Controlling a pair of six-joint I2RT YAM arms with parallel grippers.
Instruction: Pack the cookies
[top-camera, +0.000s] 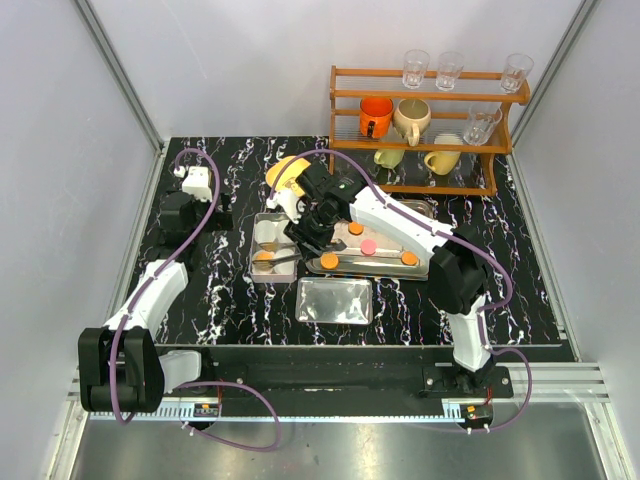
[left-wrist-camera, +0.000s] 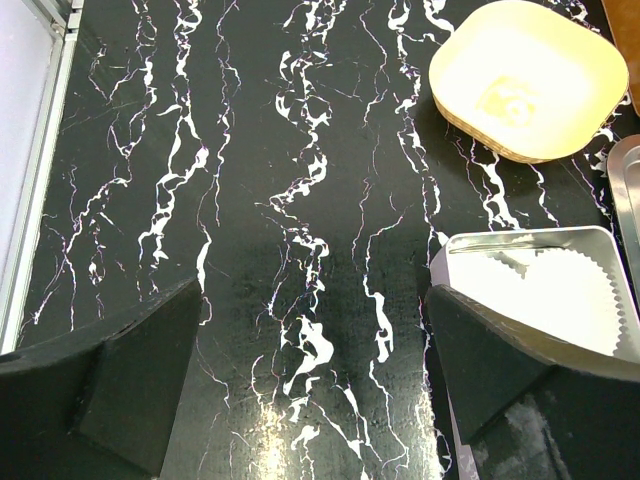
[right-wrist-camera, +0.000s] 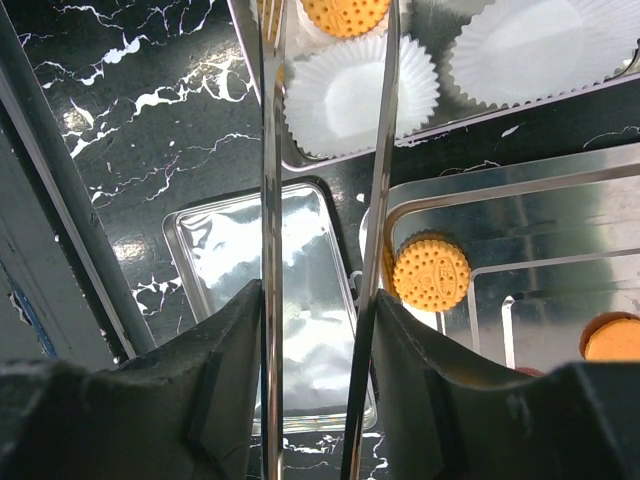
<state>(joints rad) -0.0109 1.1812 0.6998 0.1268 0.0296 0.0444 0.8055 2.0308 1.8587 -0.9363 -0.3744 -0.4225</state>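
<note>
Orange cookies (top-camera: 329, 260) and one pink cookie (top-camera: 368, 246) lie on a steel tray (top-camera: 425, 272). My right gripper (top-camera: 308, 232) holds metal tongs (top-camera: 283, 259) that reach left over an open tin box (top-camera: 268, 222). In the right wrist view the gripper (right-wrist-camera: 312, 325) holds the two tong arms (right-wrist-camera: 268, 150). An orange cookie (right-wrist-camera: 345, 12) sits between the arms at the top edge, above white paper cups (right-wrist-camera: 350, 100); whether the tongs pinch it is hidden. Another cookie (right-wrist-camera: 430, 272) lies on the tray. My left gripper (top-camera: 192, 212) is open and empty (left-wrist-camera: 315, 350) over the table, left of the box (left-wrist-camera: 520, 245).
A tin lid (top-camera: 335, 300) lies in front of the tray. A yellow bowl (top-camera: 285, 172) sits behind the box and shows in the left wrist view (left-wrist-camera: 530, 80). A wooden rack (top-camera: 425, 130) with mugs and glasses stands at the back right.
</note>
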